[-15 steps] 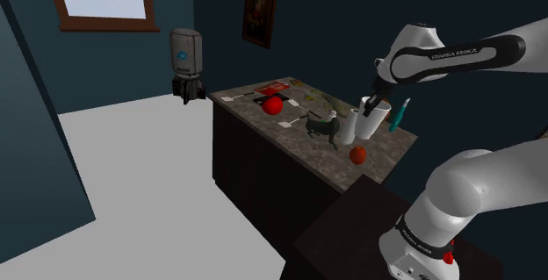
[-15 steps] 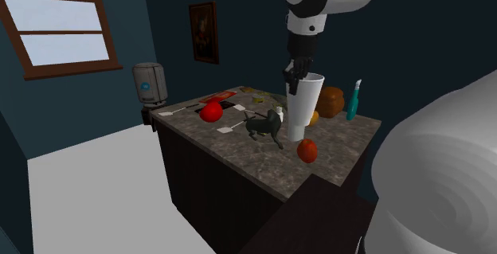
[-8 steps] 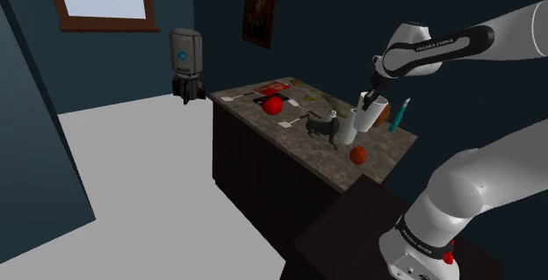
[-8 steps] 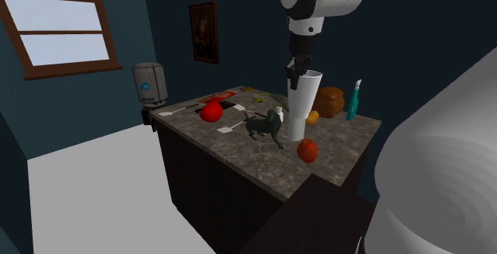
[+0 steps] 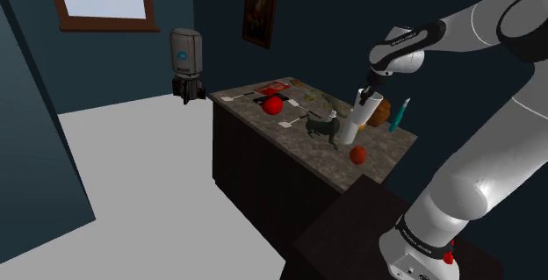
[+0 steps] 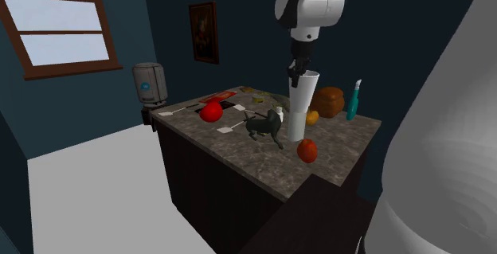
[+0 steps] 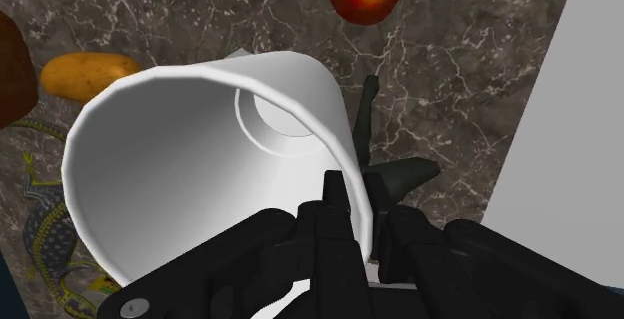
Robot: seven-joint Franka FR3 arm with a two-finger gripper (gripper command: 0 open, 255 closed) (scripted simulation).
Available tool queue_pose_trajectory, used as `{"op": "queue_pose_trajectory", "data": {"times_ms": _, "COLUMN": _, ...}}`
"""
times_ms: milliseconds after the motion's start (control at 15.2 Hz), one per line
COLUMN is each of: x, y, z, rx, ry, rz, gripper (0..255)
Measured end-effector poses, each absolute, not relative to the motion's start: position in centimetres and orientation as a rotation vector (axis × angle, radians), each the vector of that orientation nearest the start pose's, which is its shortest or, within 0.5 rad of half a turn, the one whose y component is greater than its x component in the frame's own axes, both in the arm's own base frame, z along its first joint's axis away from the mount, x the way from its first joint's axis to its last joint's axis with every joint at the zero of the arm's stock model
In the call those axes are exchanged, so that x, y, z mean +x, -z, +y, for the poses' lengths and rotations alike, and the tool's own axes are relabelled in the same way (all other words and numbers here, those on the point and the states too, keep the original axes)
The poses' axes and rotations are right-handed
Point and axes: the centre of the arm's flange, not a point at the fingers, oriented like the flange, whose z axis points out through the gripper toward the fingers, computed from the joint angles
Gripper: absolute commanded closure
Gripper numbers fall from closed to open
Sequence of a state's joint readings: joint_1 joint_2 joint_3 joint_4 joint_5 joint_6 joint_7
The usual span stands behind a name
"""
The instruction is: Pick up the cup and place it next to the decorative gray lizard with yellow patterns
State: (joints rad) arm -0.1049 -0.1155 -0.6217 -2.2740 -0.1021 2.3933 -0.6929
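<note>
- The end effector [image 6: 296, 72] is clamped on the rim of the white cup [image 6: 299, 106], with one finger inside the mouth and the other outside the wall, as the wrist view shows.
- The cup hangs tilted over the dark marbled table [image 6: 239, 153], its base low. Whether the base touches the table cannot be told.
- In the second exterior view a dark animal figurine [image 6: 265, 125] stands near the cup's base at 9 o'clock. A red apple [image 6: 307, 150] lies near it at 5 o'clock.
- A brown pot [image 6: 328, 101] sits at the cup's 2 o'clock, and a teal bottle [image 6: 353, 99] stands beyond it at 3 o'clock.
- In the wrist view the gray lizard with yellow patterns [image 7: 42, 229] lies on the table just beside the cup, partly hidden by its wall. A yellow-orange fruit [image 7: 88, 72] lies near it.
- A red rounded object [image 6: 211, 111] rests well apart, at the figurine's 10 o'clock.
</note>
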Motion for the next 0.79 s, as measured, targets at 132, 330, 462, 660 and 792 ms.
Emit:
{"op": "queue_pose_trajectory", "data": {"times_ms": 132, "x": 40.0, "y": -41.4, "z": -37.3, "rx": -3.279, "ry": 0.257, "rz": -0.049, "gripper": 255}}
{"op": "queue_pose_trajectory", "data": {"times_ms": 330, "x": 41.9, "y": -40.9, "z": -40.8, "rx": -3.28, "ry": 0.256, "rz": -0.048, "gripper": 255}}
{"op": "queue_pose_trajectory", "data": {"times_ms": 462, "x": 43.2, "y": -40.2, "z": -43.0, "rx": -3.281, "ry": 0.256, "rz": -0.048, "gripper": 255}}
{"op": "queue_pose_trajectory", "data": {"times_ms": 660, "x": 45.0, "y": -39.8, "z": -46.5, "rx": -3.281, "ry": 0.258, "rz": -0.049, "gripper": 255}}
{"op": "queue_pose_trajectory", "data": {"times_ms": 792, "x": 46.3, "y": -39.3, "z": -48.8, "rx": -3.281, "ry": 0.257, "rz": -0.049, "gripper": 255}}
